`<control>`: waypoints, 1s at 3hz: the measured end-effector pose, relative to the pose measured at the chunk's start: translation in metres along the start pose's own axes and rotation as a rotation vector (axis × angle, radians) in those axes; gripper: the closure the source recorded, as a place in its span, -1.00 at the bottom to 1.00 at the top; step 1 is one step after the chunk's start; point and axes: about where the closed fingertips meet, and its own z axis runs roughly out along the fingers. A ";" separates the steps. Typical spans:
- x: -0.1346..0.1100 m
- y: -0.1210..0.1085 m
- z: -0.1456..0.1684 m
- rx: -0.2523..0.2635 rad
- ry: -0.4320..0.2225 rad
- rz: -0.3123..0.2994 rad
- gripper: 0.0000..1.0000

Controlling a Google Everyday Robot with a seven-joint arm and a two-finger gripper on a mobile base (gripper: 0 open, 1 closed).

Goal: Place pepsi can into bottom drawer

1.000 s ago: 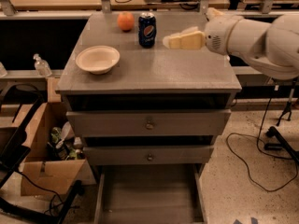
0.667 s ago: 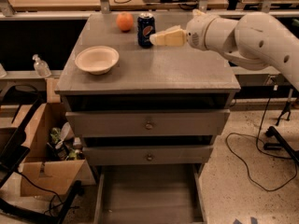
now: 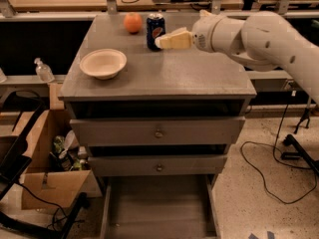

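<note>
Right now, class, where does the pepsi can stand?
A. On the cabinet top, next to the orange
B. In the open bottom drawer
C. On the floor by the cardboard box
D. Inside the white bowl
A: the pepsi can stands upright on the cabinet top, just right of the orange, with the end effector close at the can's right side.

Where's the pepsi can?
In the camera view, the pepsi can stands at the back of the cabinet top, right of the orange, gripper at its right side.
</note>
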 end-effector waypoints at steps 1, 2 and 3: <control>0.011 -0.003 0.048 -0.020 0.019 -0.035 -1.00; 0.019 -0.010 0.087 -0.043 -0.015 -0.019 -1.00; 0.020 -0.018 0.117 -0.061 -0.086 0.044 -1.00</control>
